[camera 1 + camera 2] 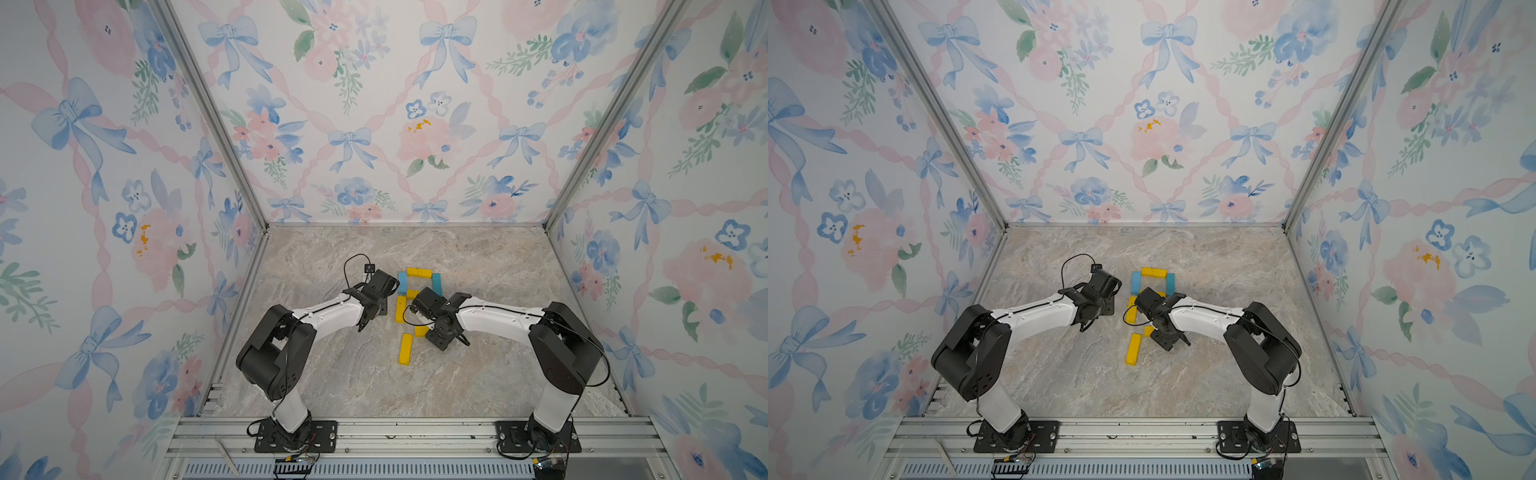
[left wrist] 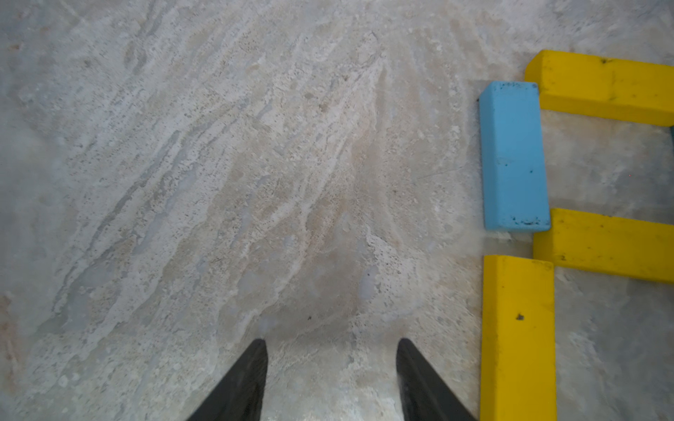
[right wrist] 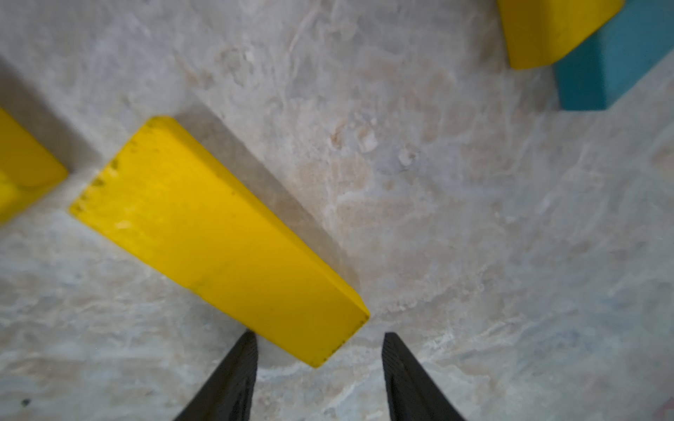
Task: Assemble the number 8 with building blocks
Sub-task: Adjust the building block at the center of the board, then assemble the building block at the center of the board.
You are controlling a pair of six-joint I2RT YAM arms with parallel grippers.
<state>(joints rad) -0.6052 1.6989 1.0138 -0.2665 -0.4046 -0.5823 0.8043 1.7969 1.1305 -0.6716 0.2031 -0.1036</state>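
Left gripper (image 2: 332, 340) and right gripper (image 3: 320, 335) gape, empty. Yellow bar (image 3: 219, 237) looks skewed; we should square it under the teal bar (image 3: 620, 73).

Place: a robot test booth in a lab, not a lived-in room.
Walls: three flat panels (image 1: 353, 104) papered with bows and flowers, like a stage set.
Frame: bare aluminium posts (image 1: 208, 108) at the corners.
Floor: a marble-look tabletop (image 1: 478, 257).
Machines: a left arm (image 1: 328, 313) and a right arm (image 1: 498, 318), black and white, bolted on base plates (image 1: 324, 432) to a metal rail (image 1: 415, 432) at the front.
Props: small coloured blocks (image 1: 419, 273) laid on the tabletop.
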